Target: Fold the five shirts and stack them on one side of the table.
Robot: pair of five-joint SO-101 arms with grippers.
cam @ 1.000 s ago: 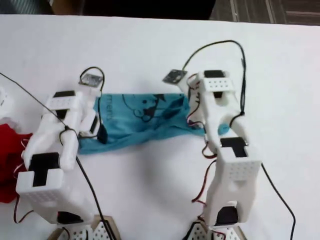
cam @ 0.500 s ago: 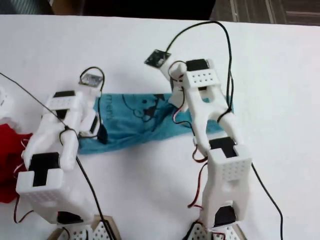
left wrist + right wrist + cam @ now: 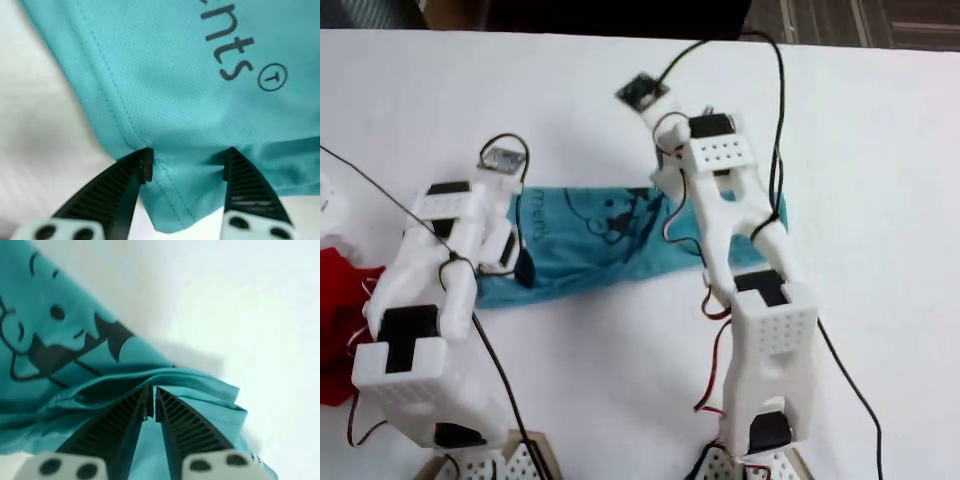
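Observation:
A teal shirt (image 3: 590,235) with a dark cartoon print lies folded into a long strip across the middle of the white table (image 3: 880,130). My left gripper (image 3: 517,256) sits at the strip's left end. In the left wrist view it (image 3: 189,167) is open, its fingers straddling the shirt's hemmed corner (image 3: 165,200). My right gripper (image 3: 665,185) is over the strip's right part, near the print. The right wrist view has it (image 3: 150,400) shut on a bunched fold of the teal shirt (image 3: 90,355), beside the print.
A crumpled red shirt (image 3: 335,300) lies at the table's left edge beside my left arm. Bare white table stretches along the far side and to the right. Cables loop from both arms above the cloth.
My right arm has swung left and toward the table's far side, along the teal shirt. The left arm and the shirt's left end have not moved.

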